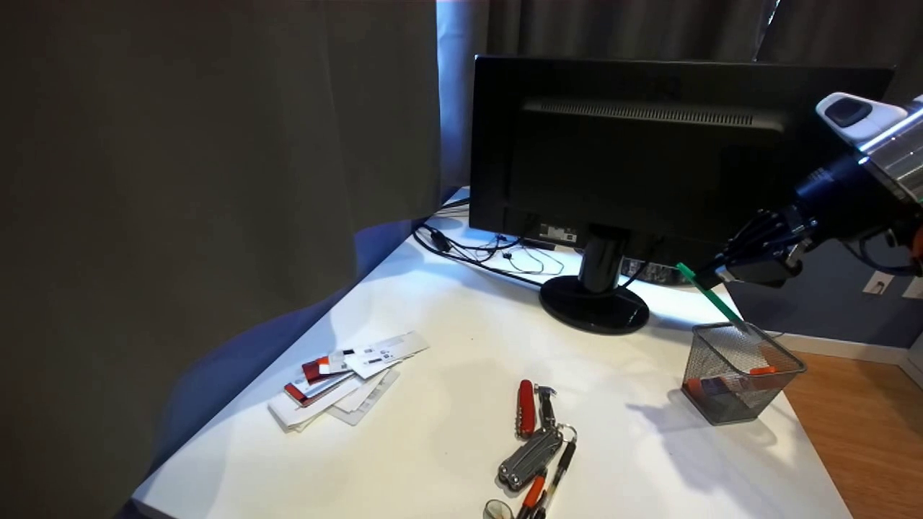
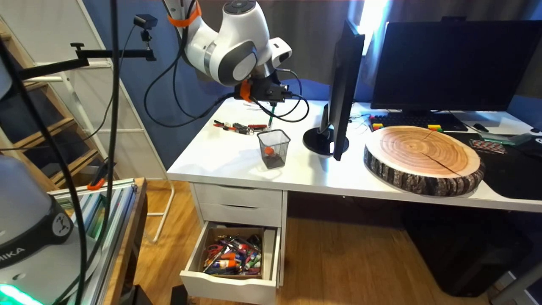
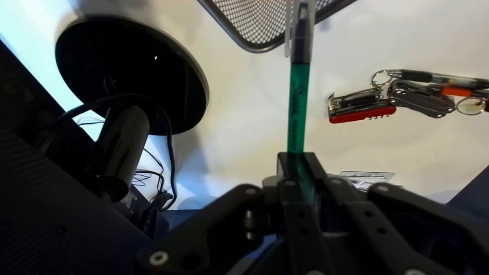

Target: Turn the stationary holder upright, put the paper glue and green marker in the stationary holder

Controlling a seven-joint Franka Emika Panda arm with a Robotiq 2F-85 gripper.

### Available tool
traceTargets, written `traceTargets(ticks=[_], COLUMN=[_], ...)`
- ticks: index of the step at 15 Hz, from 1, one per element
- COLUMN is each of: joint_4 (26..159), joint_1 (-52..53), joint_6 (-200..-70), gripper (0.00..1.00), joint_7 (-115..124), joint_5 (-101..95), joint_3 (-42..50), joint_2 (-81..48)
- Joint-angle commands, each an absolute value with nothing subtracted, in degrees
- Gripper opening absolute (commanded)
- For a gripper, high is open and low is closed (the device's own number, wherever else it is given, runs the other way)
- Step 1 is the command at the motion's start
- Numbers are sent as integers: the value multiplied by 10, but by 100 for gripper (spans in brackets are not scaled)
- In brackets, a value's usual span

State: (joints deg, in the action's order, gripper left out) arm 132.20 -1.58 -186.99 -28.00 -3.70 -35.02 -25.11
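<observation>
Barely parted, the tool (image 3: pixel 299 159) pinches the green marker (image 3: pixel 298 105) near one end.

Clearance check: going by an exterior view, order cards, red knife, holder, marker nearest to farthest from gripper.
In an exterior view:
1. Marker: held in gripper.
2. Holder: below it, slightly right.
3. Red knife: lower left.
4. Cards: farther left.

At four o'clock in an exterior view, the cup (image 1: pixel 710 364) is dark grey mesh; at three, the marker (image 1: pixel 721 305) bright green — its cap (image 3: pixel 301 30) clear in the wrist view. The glue stick (image 2: pixel 269 151) shows orange. At three o'clock in an exterior view, the log slice (image 2: pixel 415 148) is ringed tan.
</observation>
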Motion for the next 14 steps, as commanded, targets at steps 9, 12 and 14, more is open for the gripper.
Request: traceTargets(ticks=[9, 12, 14], joint_4=[1320, 1319, 1317], joint_1=[-31, -34, -34], joint_6=[-1943, -1945, -1945], gripper=[6, 40, 54], joint_7=[-258, -277, -273], joint_5=[-170, -172, -183], joint_3=[-318, -313, -308], joint_2=[-314, -317, -317])
